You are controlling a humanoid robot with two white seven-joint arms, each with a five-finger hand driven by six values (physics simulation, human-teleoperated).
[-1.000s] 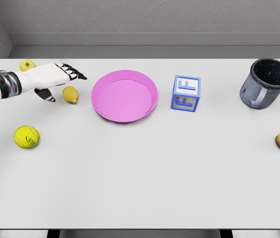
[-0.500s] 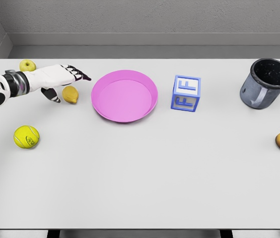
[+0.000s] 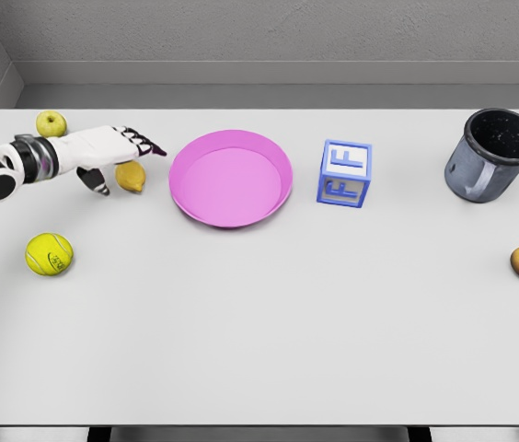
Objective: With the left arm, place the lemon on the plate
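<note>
Lemon, small, yellow, oval, beside left hand

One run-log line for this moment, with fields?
left hand: open, over lemon | lemon: on table, ungrasped | plate: empty | right arm: unseen

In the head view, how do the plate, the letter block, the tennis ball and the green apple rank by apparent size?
1. Pink plate
2. Letter block
3. Tennis ball
4. Green apple, though it lies farther from the camera.

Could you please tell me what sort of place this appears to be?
Probably a simulated tabletop test bench: a plain white table against bare grey walls, holding unrelated props such as a blue letter block, a yellow tennis ball and a round pink plate.
</note>
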